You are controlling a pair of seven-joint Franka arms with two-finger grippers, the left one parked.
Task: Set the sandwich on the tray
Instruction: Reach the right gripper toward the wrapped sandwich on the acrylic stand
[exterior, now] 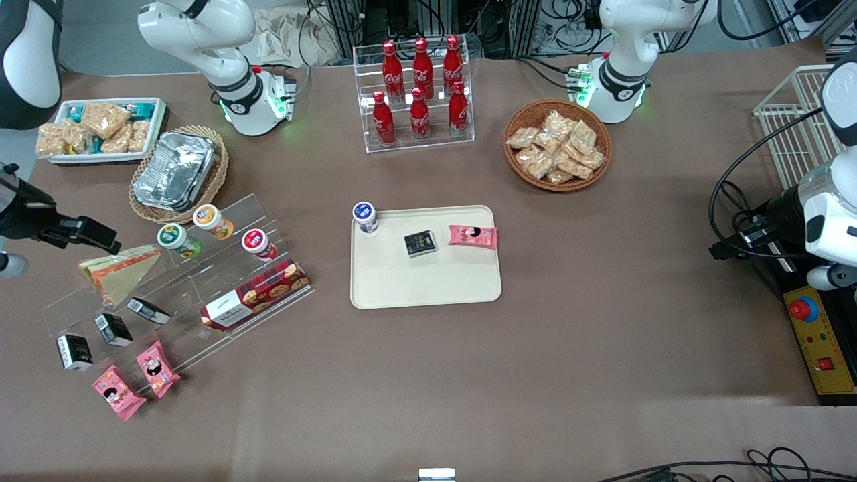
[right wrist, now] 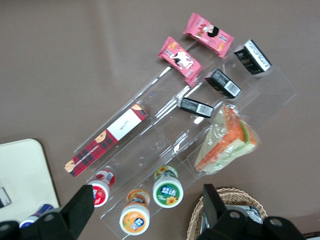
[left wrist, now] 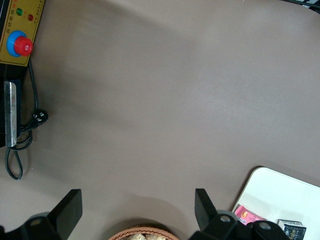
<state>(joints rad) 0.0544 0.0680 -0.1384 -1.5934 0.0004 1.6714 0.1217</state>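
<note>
The sandwich [exterior: 120,271] [right wrist: 227,142] is a wrapped triangular wedge with orange and green layers, lying on the top step of a clear acrylic stand [exterior: 201,281]. The cream tray [exterior: 428,281] [right wrist: 22,170] [left wrist: 285,195] lies flat at the table's middle, well away toward the parked arm's end. My gripper [exterior: 100,239] [right wrist: 147,202] hangs open above the stand, over the small cups beside the sandwich, and nothing is between its fingers [right wrist: 82,207]. It does not touch the sandwich.
On the tray stand a blue-lidded cup [exterior: 365,215], a black packet [exterior: 420,243] and a pink packet [exterior: 473,235]. The stand also holds cups [right wrist: 167,190], a cookie box [exterior: 254,294], black packets and pink packets [exterior: 157,368]. A wicker basket of foil trays [exterior: 175,171] sits close by.
</note>
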